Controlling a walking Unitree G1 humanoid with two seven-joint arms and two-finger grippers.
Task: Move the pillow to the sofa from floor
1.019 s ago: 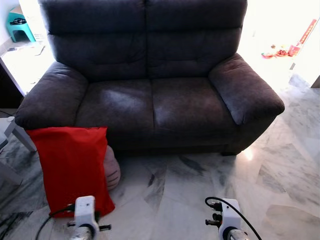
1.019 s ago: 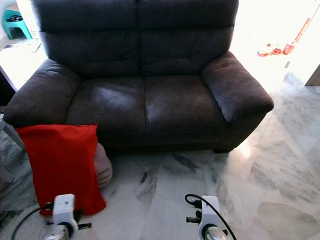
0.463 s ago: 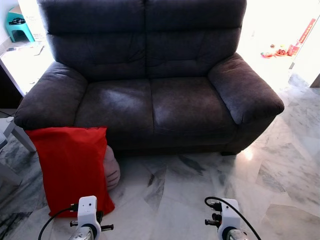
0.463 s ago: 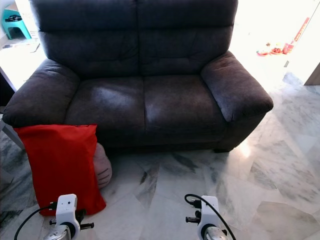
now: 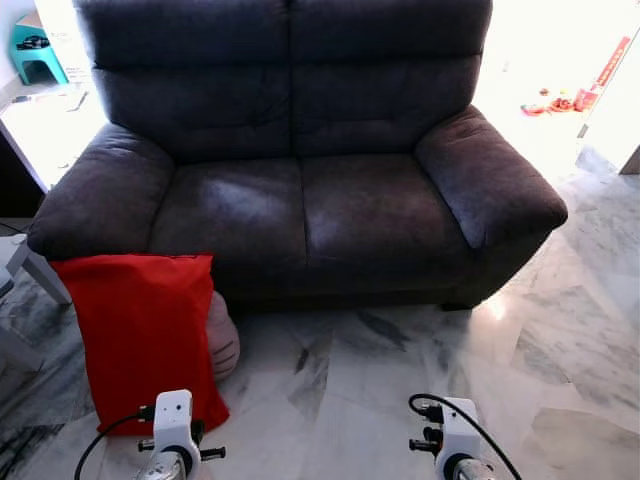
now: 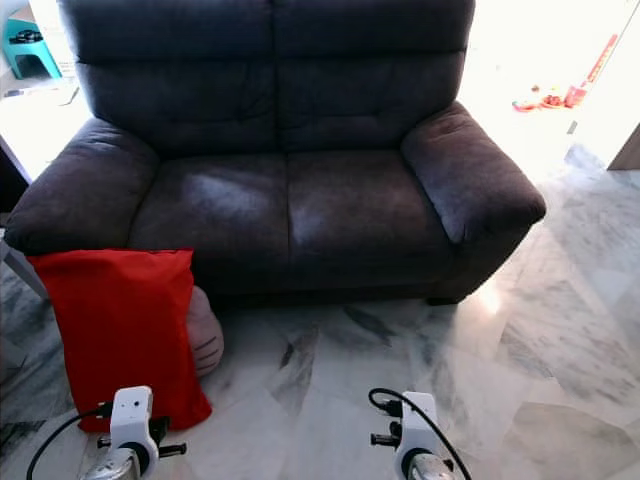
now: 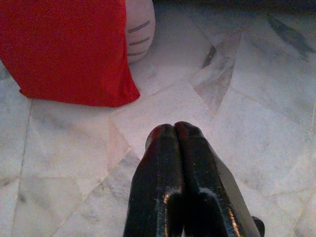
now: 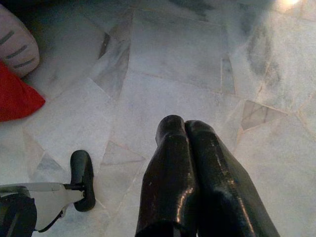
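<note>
A red pillow (image 5: 145,335) stands upright on the marble floor, leaning against the front of the dark grey sofa (image 5: 300,160) below its left armrest. A pale pink cushion with grey stripes (image 5: 224,338) is tucked behind it. My left gripper (image 7: 174,132) hangs low over the floor tiles just short of the red pillow (image 7: 64,49), its fingers pressed together and holding nothing. My right gripper (image 8: 183,126) hovers over bare tiles to the right, also shut and empty. Both wrists (image 5: 173,430) (image 5: 450,440) show at the bottom of the head views.
The sofa's two seat cushions (image 6: 290,205) are bare. A white table leg (image 5: 40,265) stands left of the pillow. A teal stool (image 5: 38,52) sits at the far left, and red items (image 5: 590,90) lie on the bright floor at the far right.
The left wrist has barely moved in the head views. The view itself has hardly shifted; pillow and sofa stay put.
</note>
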